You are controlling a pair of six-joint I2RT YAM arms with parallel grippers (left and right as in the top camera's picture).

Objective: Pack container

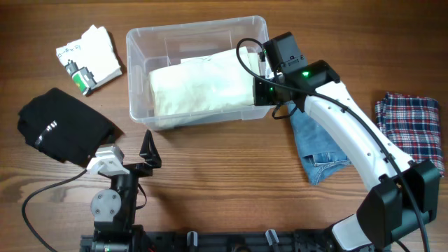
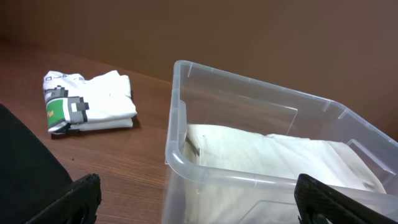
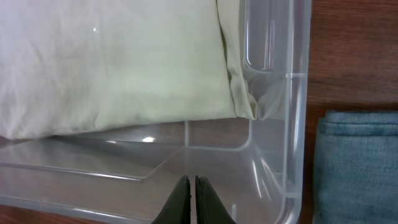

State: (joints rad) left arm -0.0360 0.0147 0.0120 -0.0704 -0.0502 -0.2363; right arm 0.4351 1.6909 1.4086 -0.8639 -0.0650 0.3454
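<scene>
1. Container: a clear plastic bin with rounded corners, standing upright on the table in the upper centre of the overhead frame. In the left wrist view it fills the lower right.
2. Cream garment: folded and lying flat inside the container, covering most of its floor. A strip of bare floor shows along the upper and left walls. In the right wrist view its right edge bunches against the container wall.
3. Right gripper: jaws pressed together, tips over the clear floor just beyond the cream garment's edge. In the overhead frame its arm reaches in from the lower right to the container's right end.
4. Left gripper: jaws spread wide and gripping nothing, in the lower left of the overhead frame, below the container's lower-left corner.
5. Denim garment: folded, on the table just right of the container, partly under the right arm.
6. Plaid garment: folded, at the right edge of the overhead frame.
7. Black garment: at the left of the overhead frame, just beside the left gripper.
8. White printed shirt: folded, in the upper left, near the container's left wall but apart from it.
</scene>
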